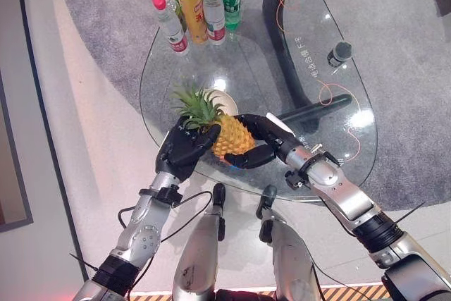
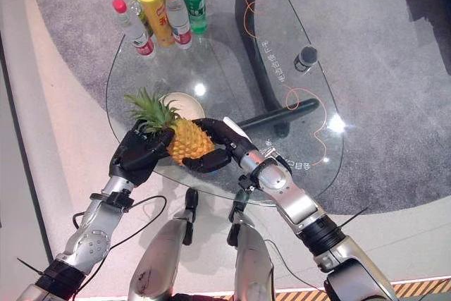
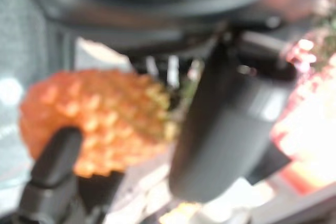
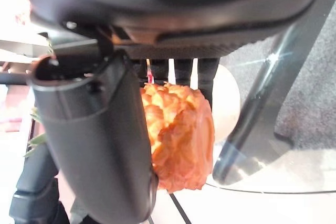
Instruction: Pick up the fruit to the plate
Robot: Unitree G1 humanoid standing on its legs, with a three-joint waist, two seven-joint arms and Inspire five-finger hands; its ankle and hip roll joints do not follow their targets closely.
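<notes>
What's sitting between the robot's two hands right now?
The pineapple: the right hand holds it, with the left hand open at its crown end, above the glass table, seen in the left eye view.

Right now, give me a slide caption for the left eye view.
The right hand, with the left open alongside, grips a pineapple beside the plate on a glass table.

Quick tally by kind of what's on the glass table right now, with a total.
Pineapple: 1, held in the right hand, with the left hand open beside it.
Plate: 1, just beyond the pineapple.
Bottles and cans in the far cluster: at least 6; those at the back are partly cut off.
Small dark round object: 1.
Total: at least 9.
</notes>
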